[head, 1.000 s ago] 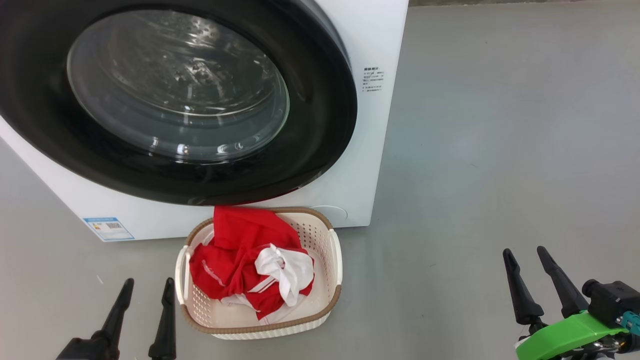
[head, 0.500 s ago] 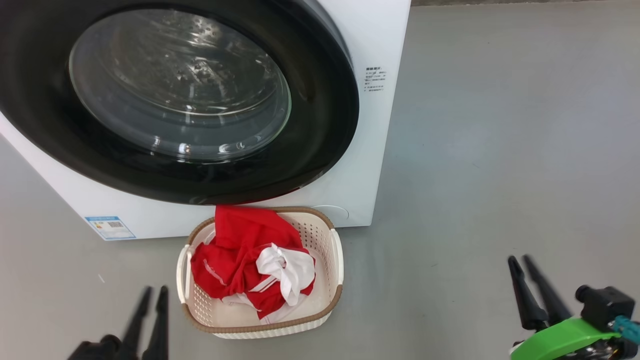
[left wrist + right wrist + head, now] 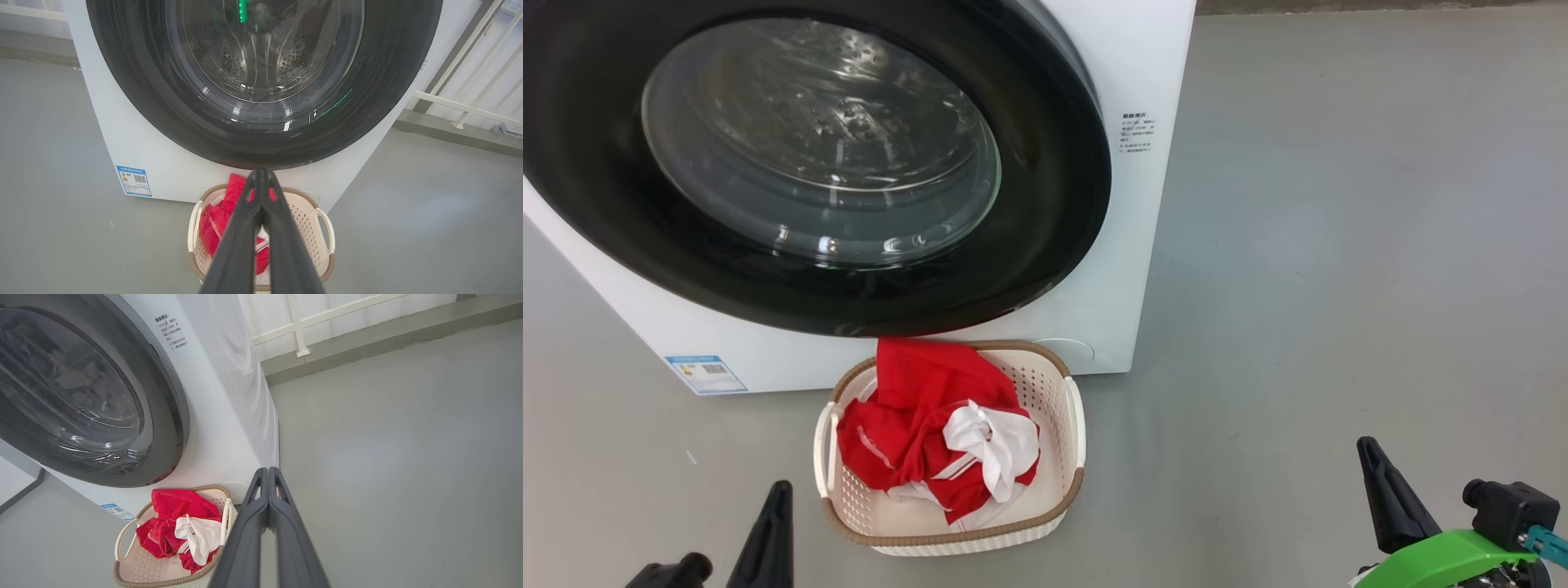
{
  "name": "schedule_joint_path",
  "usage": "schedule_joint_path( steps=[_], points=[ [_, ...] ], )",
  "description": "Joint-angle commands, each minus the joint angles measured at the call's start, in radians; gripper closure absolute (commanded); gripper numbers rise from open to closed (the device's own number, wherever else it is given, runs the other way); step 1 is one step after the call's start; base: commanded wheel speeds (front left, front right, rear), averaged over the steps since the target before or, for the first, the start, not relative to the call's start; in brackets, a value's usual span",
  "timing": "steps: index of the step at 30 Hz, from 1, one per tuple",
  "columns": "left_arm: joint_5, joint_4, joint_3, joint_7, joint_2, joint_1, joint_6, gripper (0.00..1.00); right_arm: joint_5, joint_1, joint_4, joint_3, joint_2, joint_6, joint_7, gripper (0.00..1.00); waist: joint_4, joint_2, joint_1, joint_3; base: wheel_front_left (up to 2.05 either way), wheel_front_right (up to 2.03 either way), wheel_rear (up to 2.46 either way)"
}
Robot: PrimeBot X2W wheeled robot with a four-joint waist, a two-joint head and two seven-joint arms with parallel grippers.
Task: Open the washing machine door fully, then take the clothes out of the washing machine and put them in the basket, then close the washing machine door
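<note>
Red garments with white trim, the clothes (image 3: pixel 907 408), lie heaped in the cream perforated basket (image 3: pixel 1072 457), a white piece (image 3: pixel 1001 441) bunched on top at the right and one red fold draped over the far rim. The basket, with its brown woven-look rim and white side handles, stands on the grey floor (image 3: pixel 1339 245) just in front of the white washing machine (image 3: pixel 1135 65), its far rim tucked beneath the lower edge of the washing machine door (image 3: pixel 1054 212). The glossy black round door lies closed against the machine's front, and the perforated steel drum (image 3: pixel 294 61) shows through its bulging glass window (image 3: pixel 825 147). A small blue label sticker (image 3: pixel 704 373) sits at the machine's lower left corner, and a block of small printed text (image 3: pixel 1137 133) is to the right of the door. The left gripper (image 3: pixel 261 172) is held well above the floor to the left of the basket, apart from it, its two long dark fingers pressed together tip to tip with nothing between them. The right gripper (image 3: pixel 268 470), well apart to the right of the basket beside a green part (image 3: pixel 1437 559) of its arm, likewise has its fingers closed tight and empty. White railings (image 3: pixel 470 108) run along the far wall behind the machine.
</note>
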Motion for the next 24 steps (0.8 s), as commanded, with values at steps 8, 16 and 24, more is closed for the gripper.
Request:
schedule_joint_path(
  steps=[8, 16, 24],
  points=[
    [-0.111, -0.020, 0.010, 0.024, 0.007, -0.020, -0.001, 1.00, 0.095, -0.027, -0.035, -0.013, -0.005, -0.001, 0.026, 1.00, 0.003, 0.0000, -0.0002, -0.005, 0.00, 0.00, 0.00],
    [-0.202, -0.020, 0.013, 0.047, 0.007, -0.027, -0.001, 1.00, 0.169, -0.033, -0.043, -0.021, -0.001, -0.001, 0.049, 1.00, 0.005, 0.0000, -0.0002, -0.010, 0.00, 0.00, 0.00],
    [-0.292, -0.021, 0.017, 0.070, 0.007, -0.034, -0.002, 1.00, 0.242, -0.039, -0.051, -0.029, 0.004, -0.001, 0.071, 1.00, 0.007, 0.0000, -0.0002, -0.015, 0.00, 0.00, 0.00]
  ],
)
